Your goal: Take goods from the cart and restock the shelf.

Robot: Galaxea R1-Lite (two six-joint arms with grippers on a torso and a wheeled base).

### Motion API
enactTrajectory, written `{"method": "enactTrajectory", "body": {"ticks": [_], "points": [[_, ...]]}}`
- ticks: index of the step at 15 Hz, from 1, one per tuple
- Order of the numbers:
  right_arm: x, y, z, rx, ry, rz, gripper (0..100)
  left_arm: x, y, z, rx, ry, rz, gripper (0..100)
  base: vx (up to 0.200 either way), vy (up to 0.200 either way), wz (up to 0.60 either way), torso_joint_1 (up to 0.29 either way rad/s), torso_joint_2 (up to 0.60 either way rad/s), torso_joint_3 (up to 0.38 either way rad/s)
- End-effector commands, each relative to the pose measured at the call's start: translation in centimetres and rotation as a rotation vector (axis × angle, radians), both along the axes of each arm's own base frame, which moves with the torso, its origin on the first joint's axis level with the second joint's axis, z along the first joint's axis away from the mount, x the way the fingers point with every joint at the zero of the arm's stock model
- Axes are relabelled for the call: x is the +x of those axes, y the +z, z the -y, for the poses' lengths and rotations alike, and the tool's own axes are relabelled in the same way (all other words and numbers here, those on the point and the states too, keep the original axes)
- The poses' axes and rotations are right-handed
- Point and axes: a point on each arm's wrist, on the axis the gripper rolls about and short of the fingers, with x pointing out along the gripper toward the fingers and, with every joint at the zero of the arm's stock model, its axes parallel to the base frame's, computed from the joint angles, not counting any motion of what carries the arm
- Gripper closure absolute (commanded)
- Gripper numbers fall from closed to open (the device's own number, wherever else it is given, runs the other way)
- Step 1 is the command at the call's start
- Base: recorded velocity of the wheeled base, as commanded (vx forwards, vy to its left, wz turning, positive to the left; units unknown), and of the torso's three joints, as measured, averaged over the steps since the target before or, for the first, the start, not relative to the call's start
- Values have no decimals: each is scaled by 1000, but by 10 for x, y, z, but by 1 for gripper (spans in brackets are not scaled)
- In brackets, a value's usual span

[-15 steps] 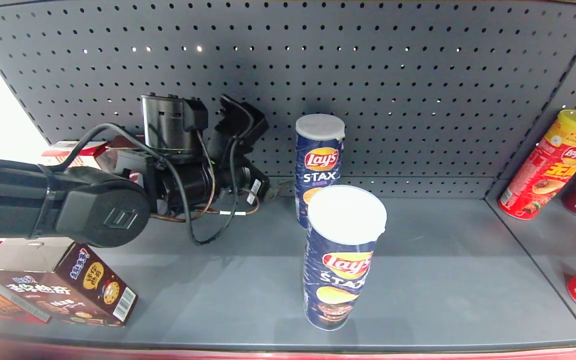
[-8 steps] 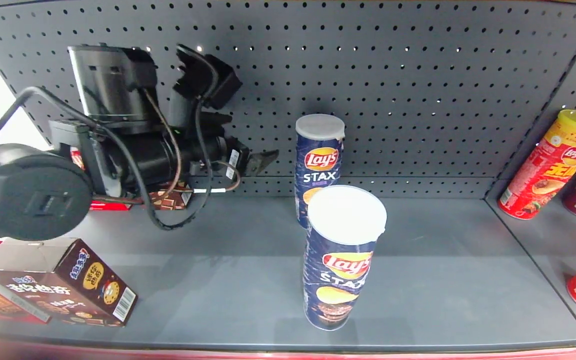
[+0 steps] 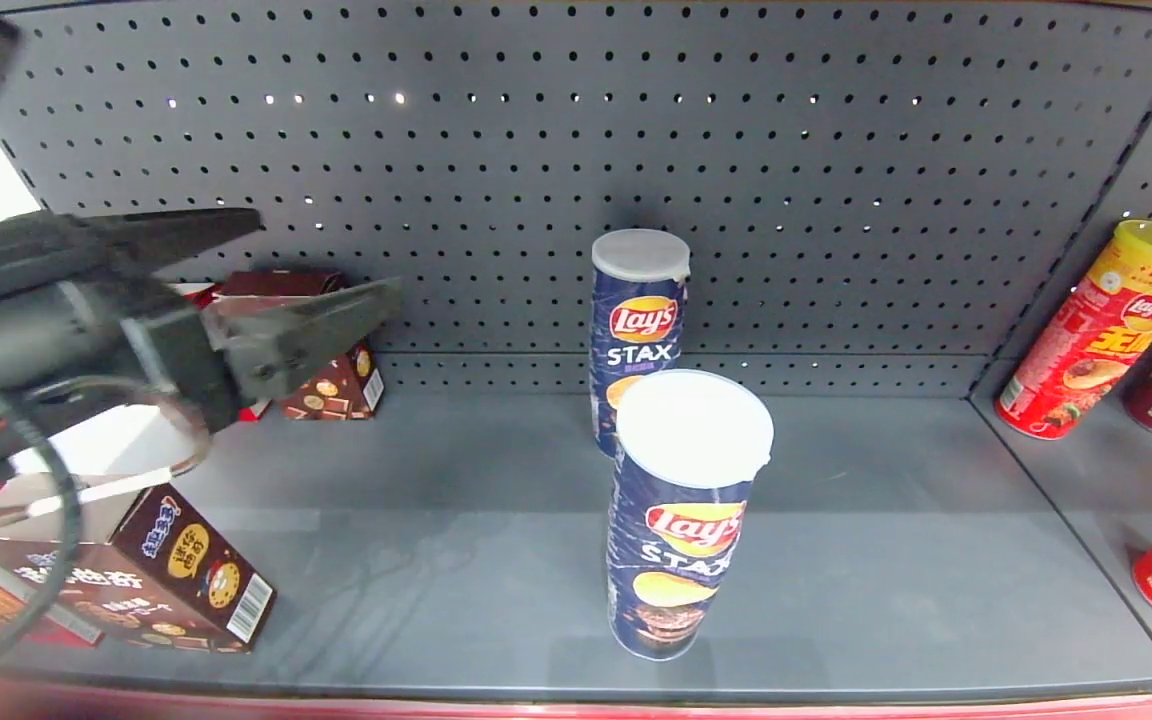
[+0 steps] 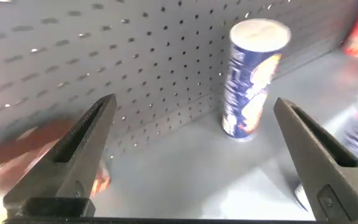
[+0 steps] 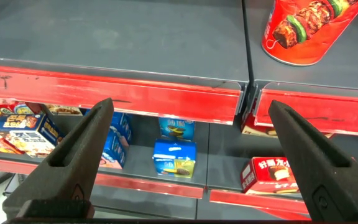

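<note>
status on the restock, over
Left gripper open, empty, over shelf left end. Right gripper open, empty, facing red rails. Front can, back can upright mid-shelf. Box beyond left gripper.

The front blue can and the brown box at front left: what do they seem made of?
Front blue can: probably a cardboard tube with a glossy printed wrap, given its sheen; its white lid looks like matte plastic. Brown box: thin printed cardboard, shown by its folded edges.

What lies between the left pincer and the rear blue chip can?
Nothing but bare shelf floor separates the left pincer from the rear blue chip can; the head and left wrist views show it.
</note>
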Motion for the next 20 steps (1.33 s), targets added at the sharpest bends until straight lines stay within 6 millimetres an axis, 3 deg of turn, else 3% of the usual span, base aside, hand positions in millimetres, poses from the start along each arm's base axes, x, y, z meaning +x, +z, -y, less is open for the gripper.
{"method": "enactTrajectory", "body": {"ticks": [1, 3, 5, 7, 12, 15, 20], "points": [[0, 0, 0, 0, 0, 0, 0, -89, -8, -51, -103, -1, 145, 0, 0, 0, 0, 0, 0, 0], [0, 0, 0, 0, 0, 0, 0, -120, -23, -68, -117, -2, 169, 0, 0, 0, 0, 0, 0, 0], [0, 0, 0, 0, 0, 0, 0, -149, -61, -86, -102, 120, 147, 0, 0, 0, 0, 0, 0, 0], [0, 0, 0, 0, 0, 0, 0, -150, -104, -86, -62, 318, 75, 0, 0, 0, 0, 0, 0, 0], [0, 0, 0, -1, 0, -2, 0, -168, -197, -82, -36, 401, 33, 0, 0, 0, 0, 0, 0, 0], [0, 0, 0, 0, 0, 0, 0, -169, -212, -82, -20, 373, -92, 0, 0, 0, 0, 0, 0, 0], [0, 0, 0, -1, 0, -2, 0, -177, -214, -83, -133, 297, -47, 0, 0, 0, 0, 0, 0, 0]]}}
